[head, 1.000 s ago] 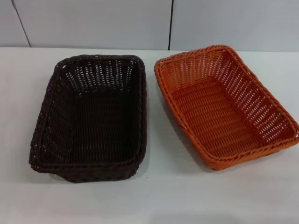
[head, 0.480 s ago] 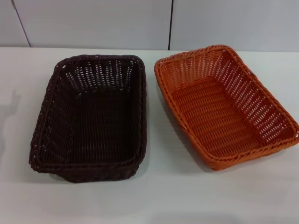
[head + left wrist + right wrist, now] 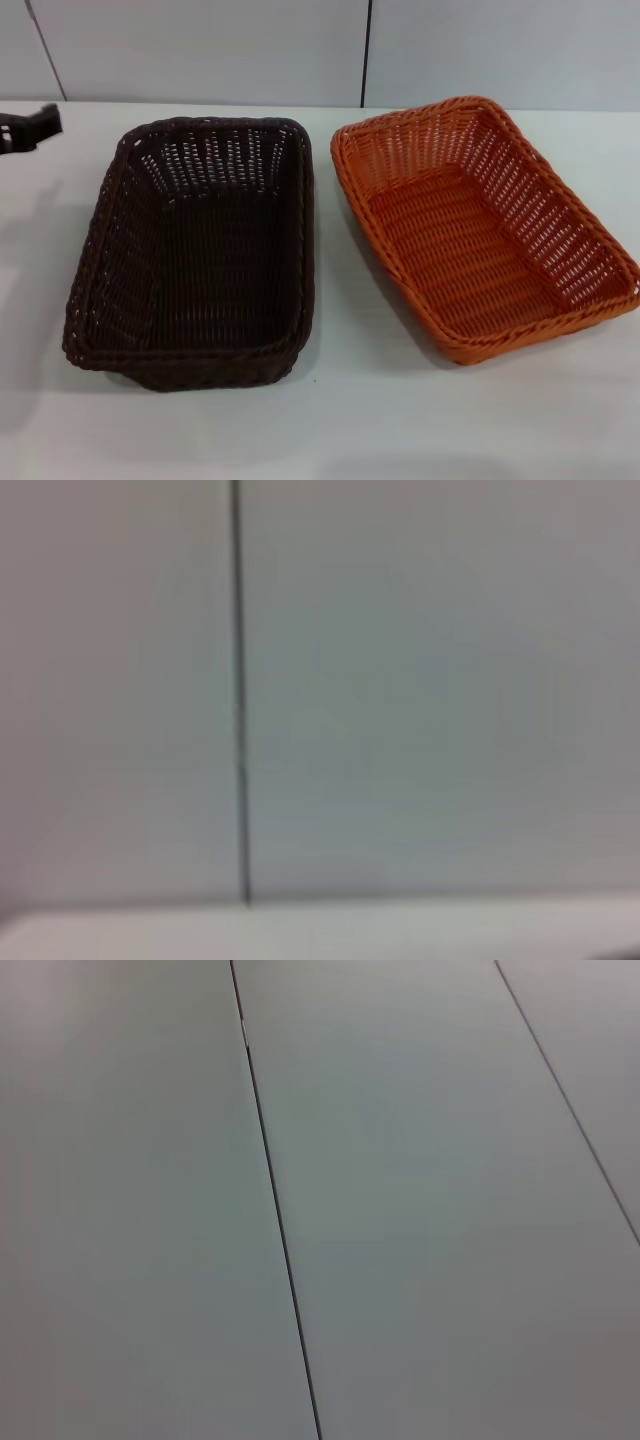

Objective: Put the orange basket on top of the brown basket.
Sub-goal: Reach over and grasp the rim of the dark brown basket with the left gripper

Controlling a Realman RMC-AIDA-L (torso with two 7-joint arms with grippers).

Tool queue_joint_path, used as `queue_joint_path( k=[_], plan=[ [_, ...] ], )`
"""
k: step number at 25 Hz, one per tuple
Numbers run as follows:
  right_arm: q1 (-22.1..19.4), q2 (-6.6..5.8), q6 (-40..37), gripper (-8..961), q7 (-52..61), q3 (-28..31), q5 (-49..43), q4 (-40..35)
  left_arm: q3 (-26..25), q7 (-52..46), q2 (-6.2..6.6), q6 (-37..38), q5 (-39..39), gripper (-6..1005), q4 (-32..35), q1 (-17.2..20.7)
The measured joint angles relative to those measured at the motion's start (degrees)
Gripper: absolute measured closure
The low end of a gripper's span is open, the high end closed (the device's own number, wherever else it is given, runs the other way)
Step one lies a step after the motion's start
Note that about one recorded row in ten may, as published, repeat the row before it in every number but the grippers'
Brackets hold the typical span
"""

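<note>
The brown basket (image 3: pixel 200 250) sits on the white table at centre left in the head view, empty. The orange basket (image 3: pixel 480 225) sits to its right, turned a little, also empty, with a narrow gap between the two. The tip of my left gripper (image 3: pixel 28 127) shows at the far left edge, well left of the brown basket's far corner and apart from it. My right gripper is out of view. Both wrist views show grey wall panels, the left one also a strip of the white table along the bottom.
The white table (image 3: pixel 340 420) has bare surface in front of both baskets. A grey panelled wall (image 3: pixel 200 50) with dark seams stands behind the table's far edge.
My left gripper has come into the head view at the far left edge, where before only its shadow showed. The baskets have not moved.
</note>
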Motion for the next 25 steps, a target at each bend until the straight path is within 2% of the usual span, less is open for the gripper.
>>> queue_joint_path(
  k=[1,2,3,4,6,10,25],
  plan=[
    [0.17,0.0,0.31,116,0.0,0.01,0.0,-0.13,-3.91,4.13,-2.95,-11.85,-0.06,211,-5.64,-0.81],
    [0.17,0.0,0.31,116,0.0,0.01,0.0,-0.13,-3.91,4.13,-2.95,-11.85,-0.06,211,-5.64,-0.81],
    [0.51,0.0,0.84,116,0.0,0.01,0.0,-0.44,-7.87,9.14,-6.33,-22.71,0.13,212,-9.65,-2.41],
    [0.51,0.0,0.84,116,0.0,0.01,0.0,-0.44,-7.87,9.14,-6.33,-22.71,0.13,213,-9.65,-2.41],
    [1.17,0.0,1.5,116,0.0,-0.17,0.0,-1.14,-9.11,11.38,-7.73,-30.89,0.37,215,-11.85,-4.67],
    [1.83,0.04,1.59,117,0.0,-0.42,0.0,-2.02,-7.26,10.63,-7.59,-35.22,2.01,218,-11.01,-6.82],
    [2.05,0.01,2.33,117,0.0,-0.47,0.0,-2.95,-7.34,11.24,-7.49,-33.13,3.66,230,1.0,-11.46]
  ],
)
